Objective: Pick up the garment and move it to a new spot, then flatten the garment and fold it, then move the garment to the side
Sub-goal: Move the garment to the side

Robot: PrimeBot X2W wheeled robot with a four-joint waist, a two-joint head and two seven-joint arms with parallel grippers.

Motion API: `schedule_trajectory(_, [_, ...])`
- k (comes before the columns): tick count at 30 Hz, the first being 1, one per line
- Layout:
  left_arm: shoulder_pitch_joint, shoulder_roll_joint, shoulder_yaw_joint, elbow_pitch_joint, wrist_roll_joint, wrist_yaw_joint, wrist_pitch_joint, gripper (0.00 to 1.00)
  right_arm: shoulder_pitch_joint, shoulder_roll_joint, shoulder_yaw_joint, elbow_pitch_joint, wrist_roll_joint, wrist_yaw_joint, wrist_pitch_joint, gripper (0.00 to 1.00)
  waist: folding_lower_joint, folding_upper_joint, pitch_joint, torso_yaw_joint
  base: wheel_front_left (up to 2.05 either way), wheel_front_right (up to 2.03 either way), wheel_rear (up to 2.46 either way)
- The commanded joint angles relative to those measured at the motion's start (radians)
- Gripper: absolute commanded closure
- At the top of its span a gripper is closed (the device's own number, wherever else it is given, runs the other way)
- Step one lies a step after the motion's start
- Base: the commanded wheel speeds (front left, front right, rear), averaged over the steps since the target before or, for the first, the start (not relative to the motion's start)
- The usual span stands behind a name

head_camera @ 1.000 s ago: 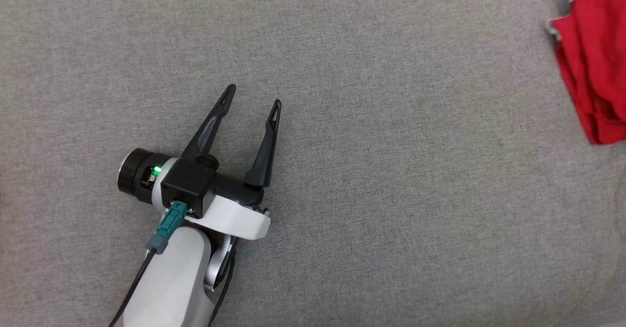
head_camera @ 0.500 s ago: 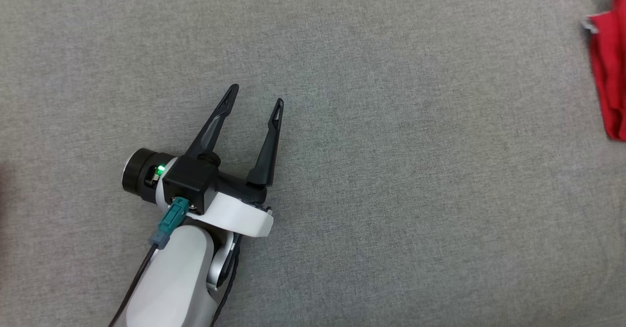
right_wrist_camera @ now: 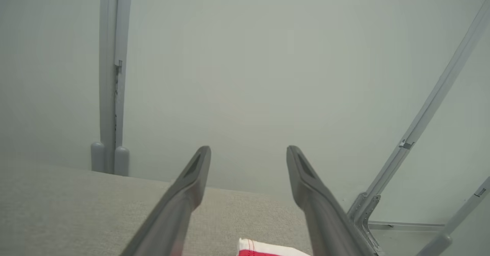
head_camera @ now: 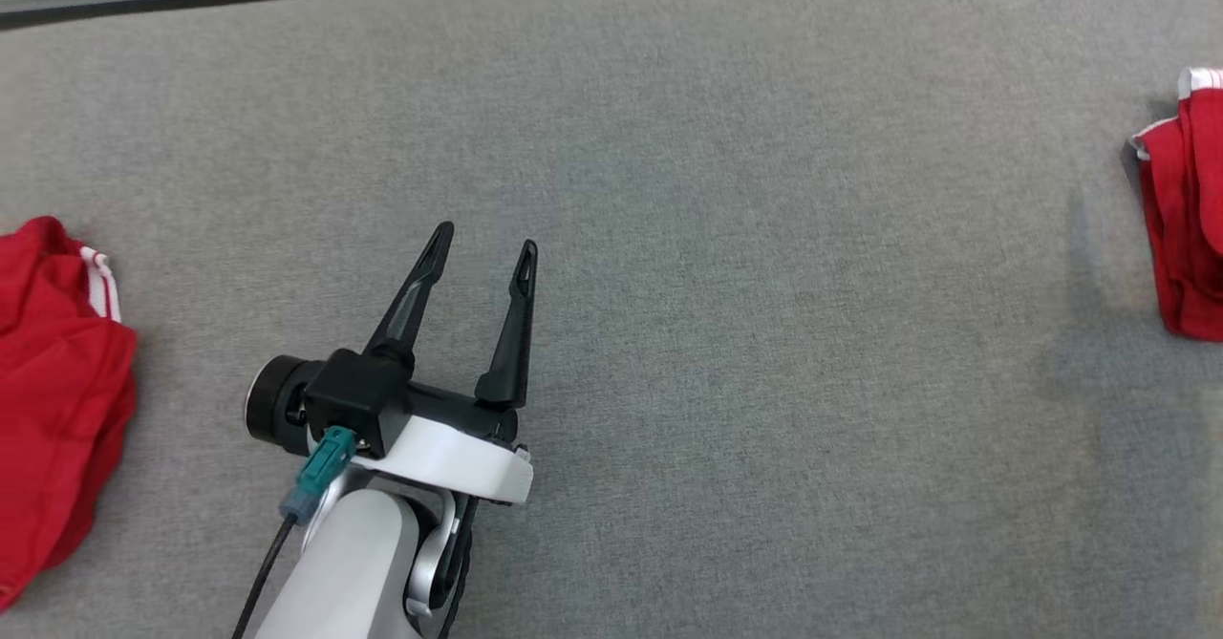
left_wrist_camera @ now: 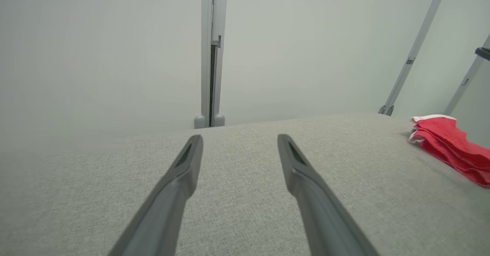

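Head view. Grey cloth-covered bench (head_camera: 764, 333) runs from side to side, with its far edge along 12 o'clock. The left gripper (head_camera: 485, 238) sits at about 7 o'clock on a pale forearm. Its fingers point to 12 o'clock, leaning a little toward 1. They are released, spread in a V over bare bench cloth and clasping nothing. A teal-plugged cable (head_camera: 320, 472) leaves the wrist toward 6 o'clock.

The folded red garment (head_camera: 1185, 228) lies on the bench at 3 o'clock, cut off by the view's edge, with white trim at its 12 o'clock end. It is well apart from the left gripper. A second red garment (head_camera: 57, 400), rumpled and with white stripes near its top, lies at 9 o'clock, also cut off by the edge. It is near the left wrist but not touching it.

Left wrist view. Both fingers point level over grey cloth, wide apart. The folded red garment lies flat at 3 o'clock near the bench's far corner. A pale wall (left_wrist_camera: 95, 57) stands behind, with an upright post (left_wrist_camera: 212, 57) at 12 o'clock and slanted struts (left_wrist_camera: 413, 53) at 2 o'clock.

Right wrist view. The right gripper (right_wrist_camera: 249, 149) has its fingers spread and released, tips showing against the wall above the bench's far edge. At 6 o'clock, between the finger shafts, a strip of white-trimmed red cloth lies low in the view. It does not touch the fingers.
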Motion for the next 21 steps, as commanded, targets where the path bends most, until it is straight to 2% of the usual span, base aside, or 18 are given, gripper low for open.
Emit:
schedule_trajectory(1, [0.016,0.004,0.003,-0.005,-0.010,0.009,0.000,0.00,0.033,0.020,0.010,-0.031,0.014,-0.002,-0.001,0.00,0.0000,0.0000,-0.058,0.043,0.00,0.00,0.00])
schedule_trajectory(4, [0.038,0.004,0.005,-0.009,-0.020,0.015,0.000,0.00,0.099,0.073,0.026,-0.107,0.047,-0.002,-0.001,0.00,0.0000,0.0000,-0.100,0.075,0.00,0.00,0.00])
schedule_trajectory(7, [0.063,0.004,0.014,-0.013,-0.028,0.018,0.000,0.00,0.174,0.161,0.008,-0.157,0.107,-0.001,-0.001,0.00,0.0000,0.0000,-0.136,0.103,0.00,0.00,0.00])
schedule_trajectory(15, [0.130,0.004,0.054,-0.023,-0.070,0.040,0.000,0.00,0.357,0.281,0.005,-0.273,0.056,-0.001,-0.001,0.00,0.0000,0.0000,-0.204,0.160,0.00,0.00,0.00])
schedule_trajectory(21, [0.174,0.004,0.080,-0.019,-0.059,0.027,0.000,0.00,0.460,0.345,-0.004,-0.315,-0.011,-0.001,-0.001,0.00,0.0000,0.0000,-0.237,0.175,0.00,0.00,0.00])
